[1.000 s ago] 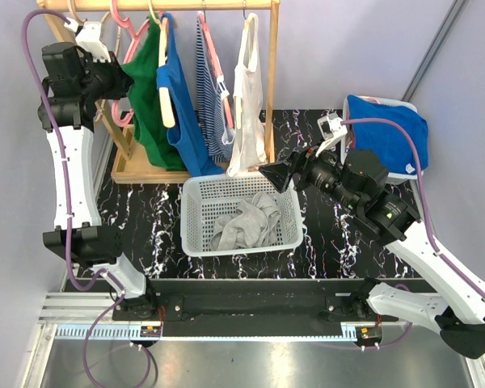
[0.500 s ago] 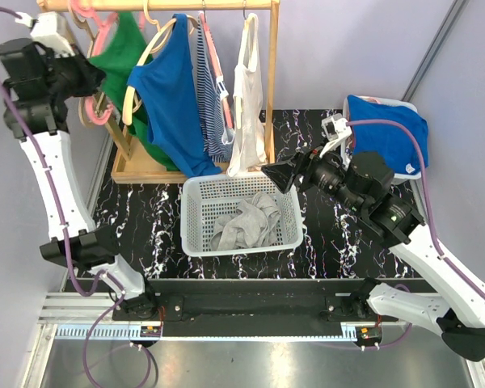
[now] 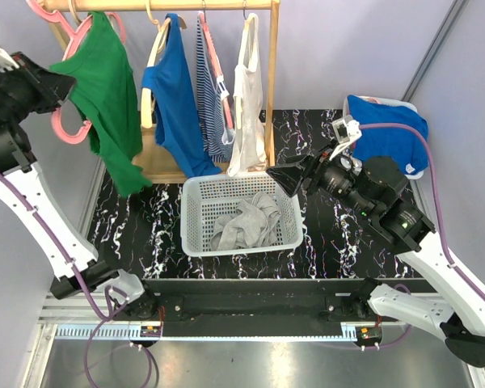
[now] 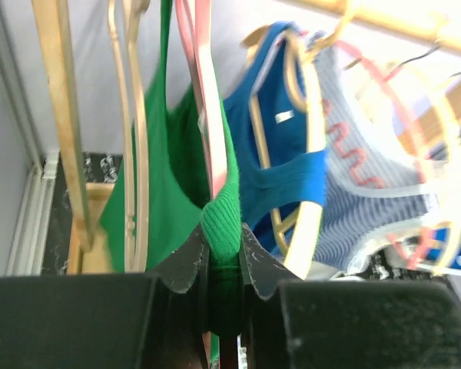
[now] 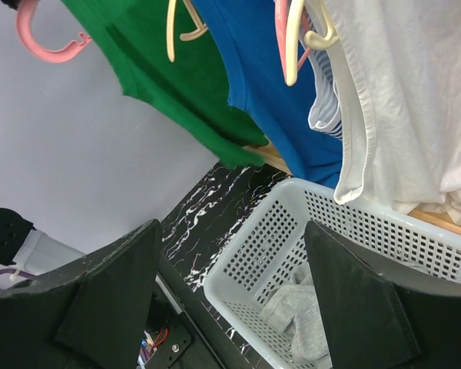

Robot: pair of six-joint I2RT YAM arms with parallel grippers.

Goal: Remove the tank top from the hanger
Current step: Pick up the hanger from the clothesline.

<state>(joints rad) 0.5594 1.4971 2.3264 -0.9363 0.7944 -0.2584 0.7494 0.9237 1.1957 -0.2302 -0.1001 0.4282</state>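
table: black marble top; rack, basket and bin are carried on it.
rack: wooden frame at the far left of the table; blue, striped and white tops are hung along its rod.
green tank top: task garment; it is draped on the pink hanger at the left end of the rack, slanted out to the left, hem hanging free above the table edge. In the left wrist view its ribbed edge is pinched between the jaws.
basket: white mesh, set in front of the rack; a grey garment is crumpled inside.
blue tank top: hung on a cream hanger, just right of the green one.
blue cloth: heaped in a white bin at the far right.
right gripper: jaws spread wide, nothing held; it hangs by the basket's right rim, apart from the clothes.
left gripper: jaws clamped together on the green tank top, raised left of the rack.
pink hanger: seen running down into the clamped jaws beside the green fabric; whether its hook is on the rod cannot be told.
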